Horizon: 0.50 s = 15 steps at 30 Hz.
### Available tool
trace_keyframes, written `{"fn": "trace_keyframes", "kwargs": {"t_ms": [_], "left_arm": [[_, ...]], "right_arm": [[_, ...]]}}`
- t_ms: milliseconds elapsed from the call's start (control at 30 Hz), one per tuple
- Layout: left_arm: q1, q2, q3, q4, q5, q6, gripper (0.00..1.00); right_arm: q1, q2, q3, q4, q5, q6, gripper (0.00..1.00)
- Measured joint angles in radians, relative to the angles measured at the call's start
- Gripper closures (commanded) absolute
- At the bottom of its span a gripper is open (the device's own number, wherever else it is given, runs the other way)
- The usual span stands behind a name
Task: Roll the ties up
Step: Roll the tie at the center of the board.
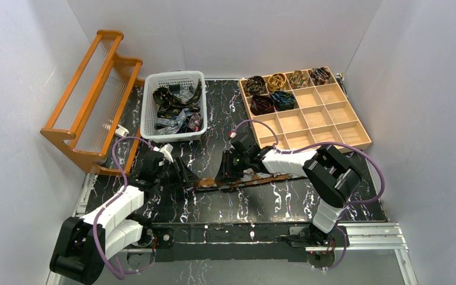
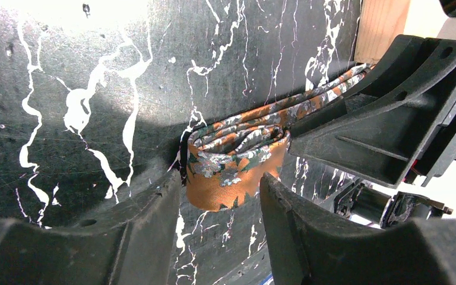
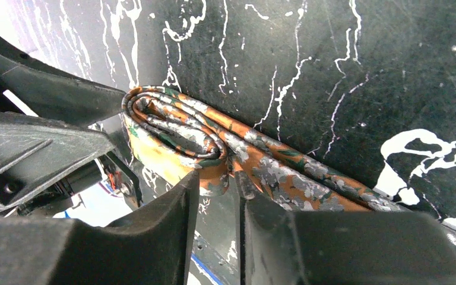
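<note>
Left wrist view: the tie [image 2: 231, 157] lies on the table [image 2: 95, 148], its rolled end between the fingers of the left gripper [image 2: 221, 187], which are closing on it. The right gripper [image 3: 218, 179], fingers narrow, is open around the end of the roll by the flat strip. The fabric is orange with grey-green flowers, loosely wound.

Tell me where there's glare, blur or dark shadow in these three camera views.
Top external: even, soft light, no harsh glare, sharp overall, though the orange tie looks tiny. Left wrist: table blown out white at the top-left, fingers dark and soft, tie coil crisp. Right wrist: glare at the top-left, near fingers blurred, tie in focus.
</note>
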Motion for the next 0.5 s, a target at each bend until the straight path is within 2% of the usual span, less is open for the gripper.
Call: {"fn": "trace_keyframes", "kwargs": {"t_ms": [100, 233, 333, 500], "left_arm": [[0.000, 0.000, -0.006, 0.010, 0.003, -0.001, 0.58], [0.000, 0.004, -0.011, 0.016, 0.003, -0.002, 0.59], [0.000, 0.016, -0.011, 0.020, 0.003, -0.003, 0.59], [0.000, 0.029, -0.011, 0.020, 0.003, -0.003, 0.58]], "right_arm": [[0.000, -0.002, 0.000, 0.016, -0.003, 0.000, 0.55], [0.000, -0.009, 0.000, 0.033, -0.014, -0.001, 0.55], [0.000, -0.009, 0.000, 0.040, -0.026, -0.001, 0.58], [0.000, -0.001, 0.000, 0.040, -0.030, -0.005, 0.69]]}}
